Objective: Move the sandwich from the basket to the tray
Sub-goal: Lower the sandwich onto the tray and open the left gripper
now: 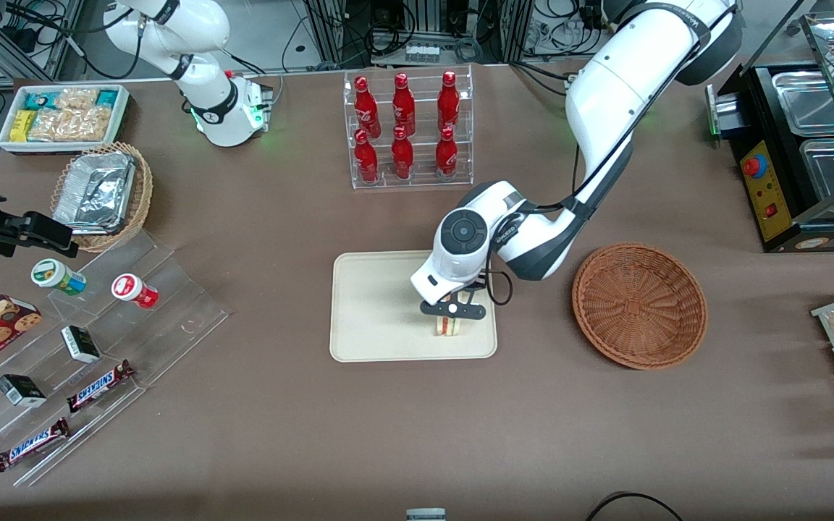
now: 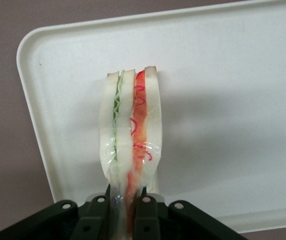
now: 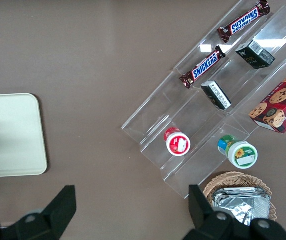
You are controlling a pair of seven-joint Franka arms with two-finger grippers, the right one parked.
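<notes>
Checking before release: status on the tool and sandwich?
Tool over the tray, shut on the sandwich. Sandwich upright, filling edge showing. Basket empty beside the tray. Nothing in the way.

Over the tray (image 1: 373, 304), only the gripper (image 1: 452, 310) clamped on the upright sandwich (image 1: 449, 325), near the rim at the basket (image 1: 639, 305) side; the rest of the tray surface bare and open from above, also toward the front camera. Between tray and basket, a strip of bare table (image 1: 533, 376), but overhung by the forearm of the working arm (image 1: 540, 242). Farther from the camera, the bottle rack (image 1: 408, 126) standing tall, well apart from the tray; toward the parked arm's end, the clear stepped shelf (image 1: 98, 340) with snacks, well apart too.
</notes>
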